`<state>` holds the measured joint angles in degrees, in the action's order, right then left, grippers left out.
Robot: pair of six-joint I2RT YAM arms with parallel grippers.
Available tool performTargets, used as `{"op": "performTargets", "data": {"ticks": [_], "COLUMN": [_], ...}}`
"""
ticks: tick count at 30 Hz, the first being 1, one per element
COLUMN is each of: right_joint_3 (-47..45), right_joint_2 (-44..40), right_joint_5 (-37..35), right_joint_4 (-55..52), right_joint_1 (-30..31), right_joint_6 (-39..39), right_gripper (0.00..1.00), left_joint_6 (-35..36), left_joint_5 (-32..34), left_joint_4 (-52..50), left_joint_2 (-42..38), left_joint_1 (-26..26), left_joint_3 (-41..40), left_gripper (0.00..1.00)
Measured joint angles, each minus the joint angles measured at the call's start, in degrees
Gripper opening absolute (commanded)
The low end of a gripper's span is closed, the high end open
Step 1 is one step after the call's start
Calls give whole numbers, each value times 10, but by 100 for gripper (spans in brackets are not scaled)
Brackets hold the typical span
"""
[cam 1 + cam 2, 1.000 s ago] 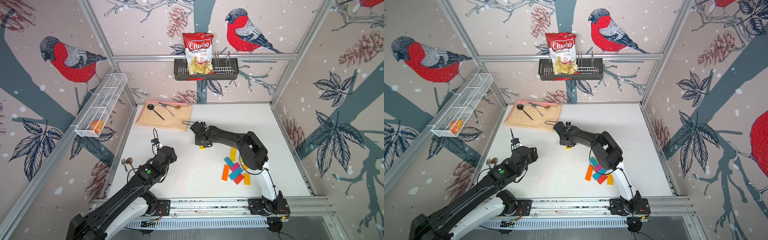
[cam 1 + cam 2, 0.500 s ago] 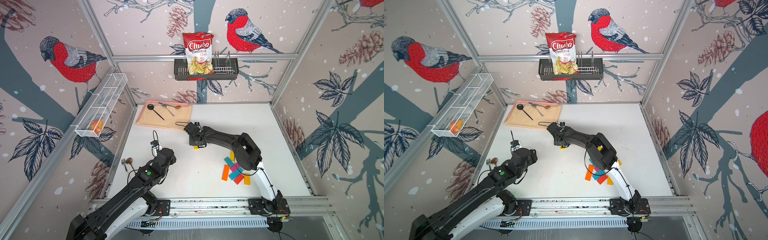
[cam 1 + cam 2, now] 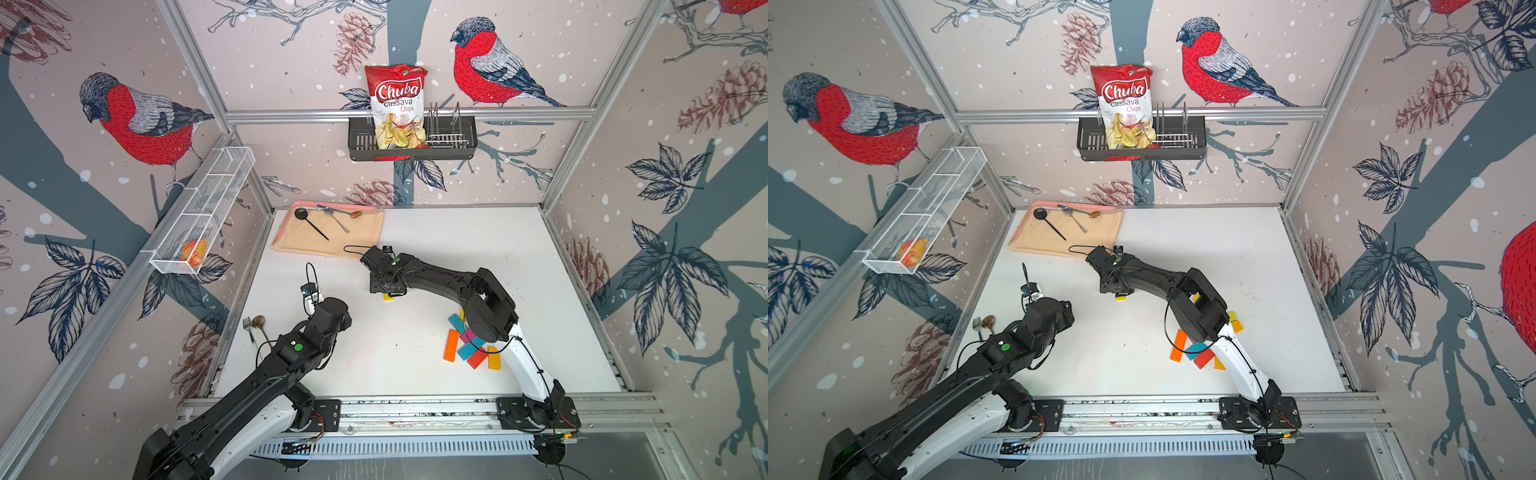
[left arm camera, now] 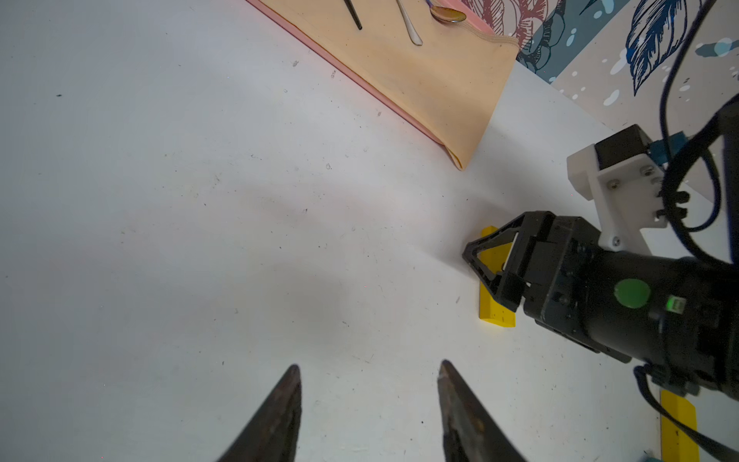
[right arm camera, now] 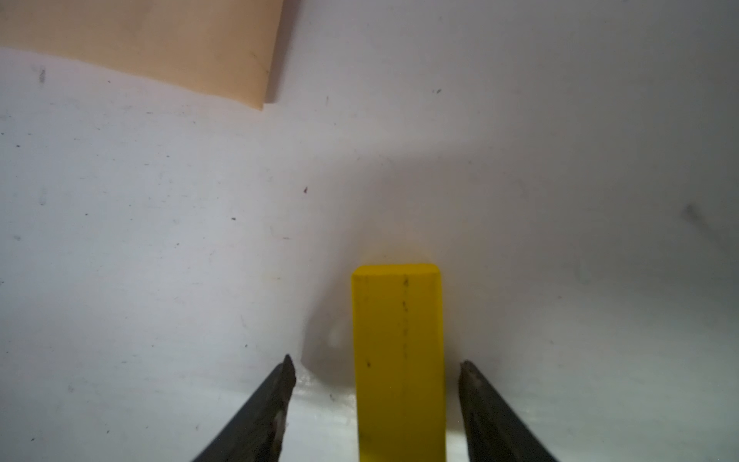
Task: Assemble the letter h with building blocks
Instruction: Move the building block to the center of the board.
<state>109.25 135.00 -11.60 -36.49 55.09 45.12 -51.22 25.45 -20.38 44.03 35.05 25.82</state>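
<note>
Your yellow block [image 5: 400,340], a flat matte plank flecked with dark specks, lies on the table [image 5: 160,240] near the mat [image 5: 160,40], between the parted jaws of the right gripper [image 5: 376,362], touching neither; your left gripper [image 4: 368,366] gapes empty.

Bright even light, soft shadows on the table [image 3: 399,365], bent wide-angle edges, soft-focus wrist views

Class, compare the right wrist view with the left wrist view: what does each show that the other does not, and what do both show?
Right wrist only: gaps either side of the yellow block inside the open right gripper. Left wrist only: the open left gripper, a gold spoon, a second yellow block. Both: the first block, the right gripper, the beige cloth and white table.
</note>
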Motion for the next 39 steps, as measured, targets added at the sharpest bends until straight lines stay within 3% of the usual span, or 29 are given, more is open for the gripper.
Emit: {"op": "performTargets", "data": {"ticks": [3, 9, 27, 35, 36, 39], "right_joint_3": [7, 21, 7, 6, 6, 11], "right_joint_2": [0, -1, 1, 2, 2, 4], "right_joint_5": [8, 10, -1, -11, -11, -10], "right_joint_4": [-9, -25, -44, -45, -45, -43], "right_joint_1": [0, -1, 1, 3, 3, 3], "right_joint_6": [0, 2, 35, 46, 47, 47], "right_gripper": [82, 79, 36, 36, 38, 58], "left_joint_6": [0, 1, 2, 3, 3, 4], "left_joint_5": [0, 0, -13, -14, -14, -14], "left_joint_4": [0, 0, 5, 9, 9, 9], "left_joint_2": [5, 17, 37, 40, 40, 39], "left_joint_1": [0, 0, -2, -2, -2, -2], "left_joint_3": [0, 0, 3, -1, -1, -2], "left_gripper": [54, 54, 54, 54, 54, 54]}}
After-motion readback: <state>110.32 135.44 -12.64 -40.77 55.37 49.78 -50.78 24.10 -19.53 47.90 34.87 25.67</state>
